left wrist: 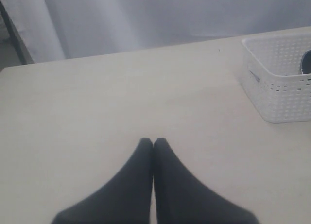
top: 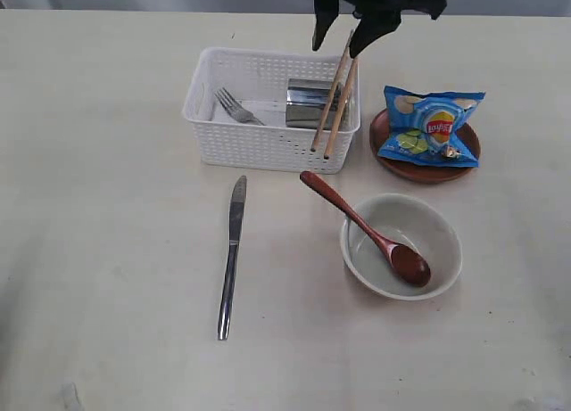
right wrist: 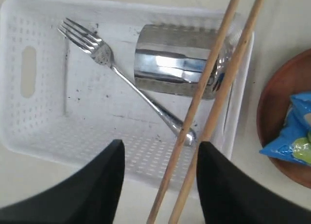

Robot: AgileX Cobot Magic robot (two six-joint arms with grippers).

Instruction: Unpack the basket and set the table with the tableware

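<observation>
Worktop (top: 107, 250) carries it all: my left hand (left wrist: 153, 142) hovers closed and empty, knife (top: 232, 250) lies flat, basket (top: 259, 148) holds fork (top: 234, 106), cup and chopsticks, my right hand (top: 337, 42) hovers part open and empty above it, spoon (top: 370, 233) rests in bowl (top: 451, 250), plate (top: 419, 175) carries chip bag (top: 433, 126).

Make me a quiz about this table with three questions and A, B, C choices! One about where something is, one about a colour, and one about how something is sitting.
1. The cup in the basket is: A standing upright; B lying on its side; C upside down.
2. The bag on the plate is mostly: A blue; B pink; C black.
3. The spoon's scoop sits: A in the basket; B on the plate; C in the bowl.

Answers:
1 B: its round wall lies along the basket floor.
2 A: the wrapper is blue.
3 C: the scoop rests inside the bowl, with the handle over the rim.
</observation>
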